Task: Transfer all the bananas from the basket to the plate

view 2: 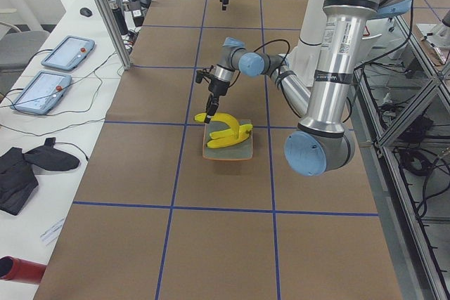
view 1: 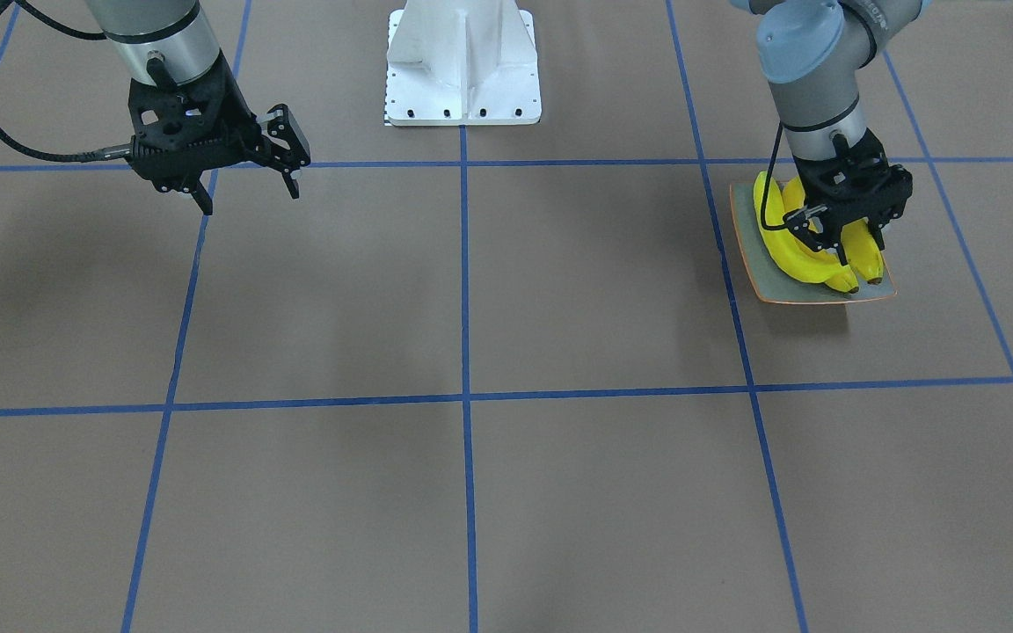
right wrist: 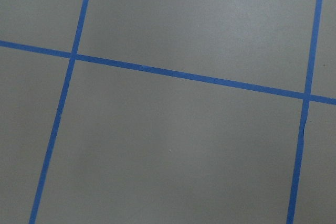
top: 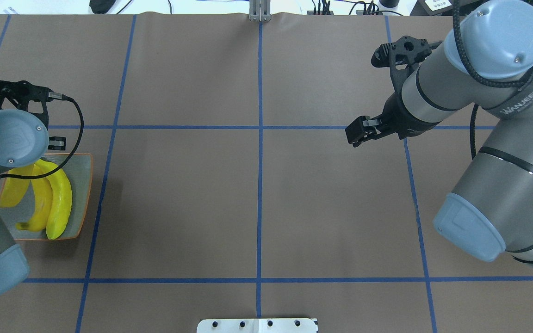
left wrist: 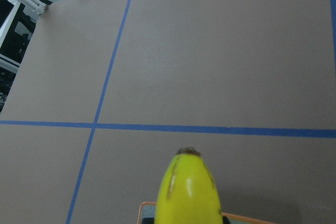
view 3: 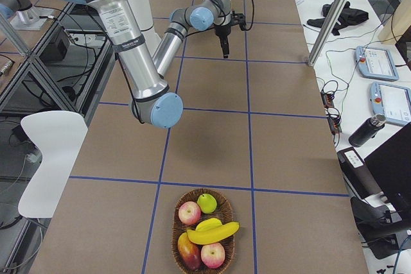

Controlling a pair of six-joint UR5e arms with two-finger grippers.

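Yellow bananas (view 1: 801, 259) lay on the plate (view 1: 748, 237) in the front view beneath my left gripper (view 1: 849, 251), its jaws around a third, while the right gripper (view 1: 251, 202) hung spread above the table (view 1: 559, 290); overhead I counted two there; the right-side view showed another banana (view 3: 215, 234) in the basket (view 3: 174, 234).

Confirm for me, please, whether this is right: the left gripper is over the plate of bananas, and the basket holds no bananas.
Not quite: the exterior right view shows at least one banana lying in the basket among other fruit. The left gripper is indeed over the plate of bananas.
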